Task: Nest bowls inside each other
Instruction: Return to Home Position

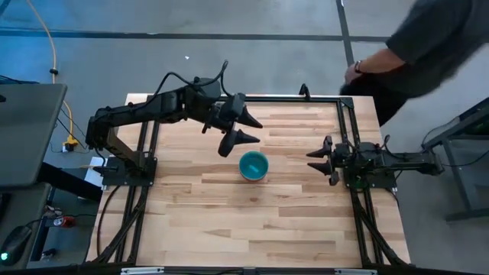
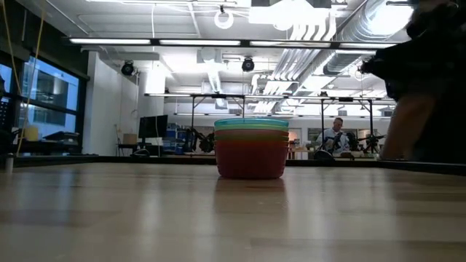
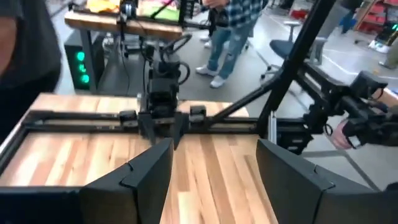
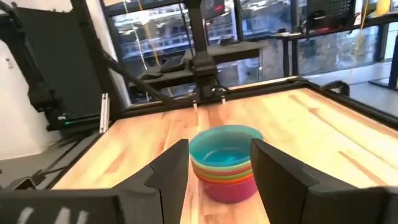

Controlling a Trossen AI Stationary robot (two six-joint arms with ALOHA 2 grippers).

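Note:
The bowls stand nested in one stack (image 1: 254,166) near the table's middle, blue on top; the stack rests on its bottom bowl on the wood. The low view shows the stack's (image 2: 251,148) coloured rims, blue over green, orange and red-pink. In the right wrist view the stack (image 4: 226,163) sits beyond the open fingers. My left gripper (image 1: 250,130) hangs open above the table, just far-left of the stack, holding nothing. My right gripper (image 1: 317,158) waits open at the table's right side, level with the stack.
A black frame rail (image 1: 290,99) runs along the table's far edge and down both sides. A person (image 1: 428,46) leans in at the far right corner, a hand (image 1: 356,70) near the rail. Bare wood (image 1: 252,229) stretches toward the near edge.

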